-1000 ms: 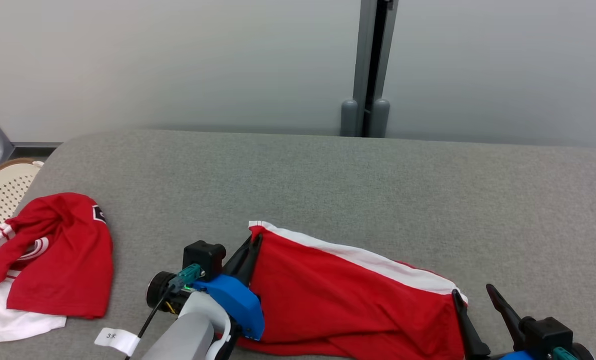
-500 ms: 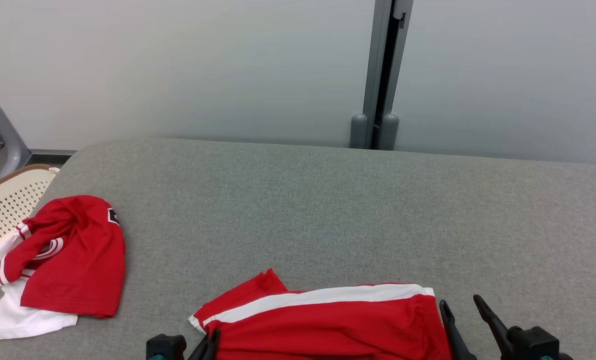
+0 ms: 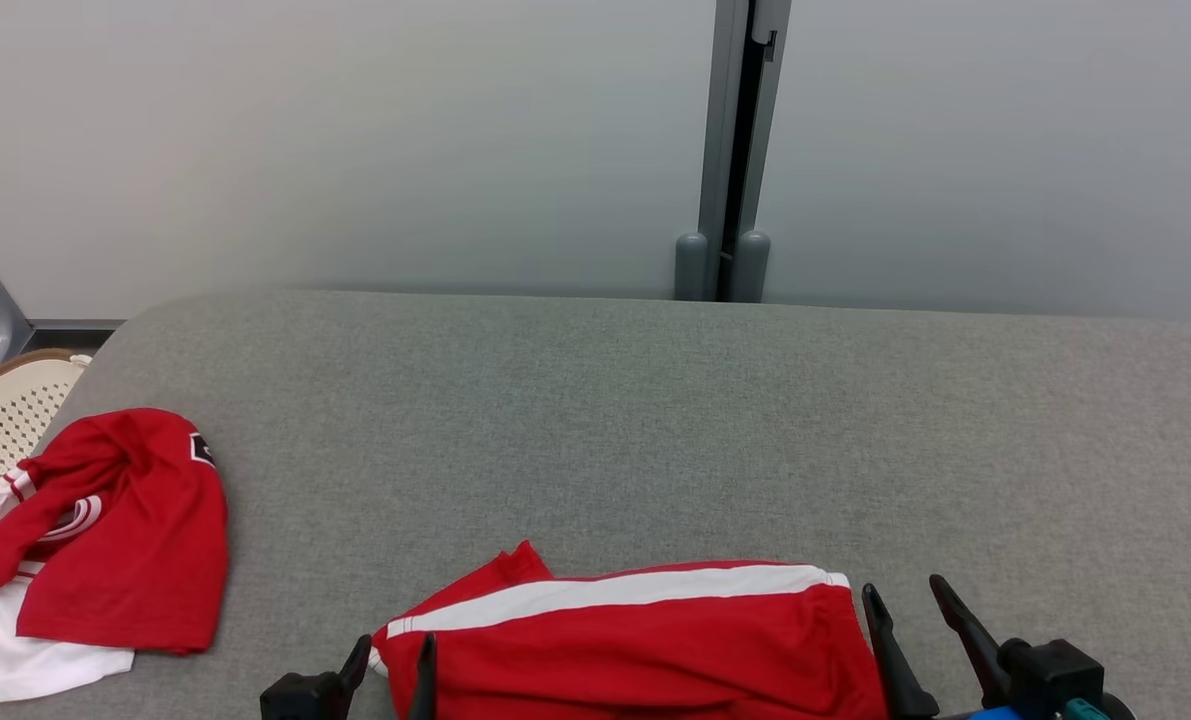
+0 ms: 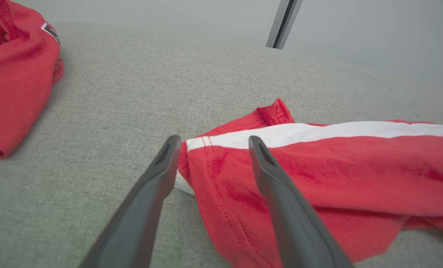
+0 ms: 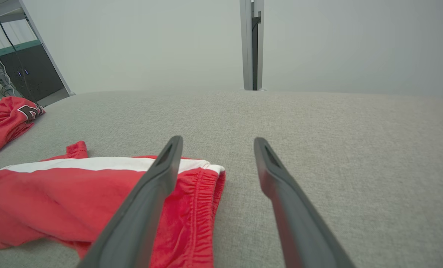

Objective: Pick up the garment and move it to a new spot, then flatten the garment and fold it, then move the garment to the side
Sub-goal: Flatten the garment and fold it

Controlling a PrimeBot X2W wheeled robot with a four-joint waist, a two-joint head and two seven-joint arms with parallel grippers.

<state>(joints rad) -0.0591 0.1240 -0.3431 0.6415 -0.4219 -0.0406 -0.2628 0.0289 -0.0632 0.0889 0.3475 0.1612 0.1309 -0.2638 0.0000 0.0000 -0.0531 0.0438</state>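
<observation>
Head view crops the red garment (image 3: pixel 635 650) at its bottom edge, both arms' jaws spread.

red shorts (image 3: pixel 635 650): near edge cut off by frame bottom | left claw (image 3: pixel 395 648): body cut at bottom edge | red jersey (image 3: pixel 125 540): badge too small to read

The grey table (image 3: pixel 595 420) is looked down on from above its near edge by the head camera, faced toward the pale wall (image 3: pixel 355 130) and its vertical post (image 3: pixel 730 150). Each wrist view is taken low and close over the tabletop, along the fingers of the left gripper (image 4: pixel 214 138) and the right gripper (image 5: pixel 217 139). The red shorts (image 3: pixel 635 640), the vertical post and the red shirt (image 3: pixel 125 530) at the left are shared by all three views.
</observation>
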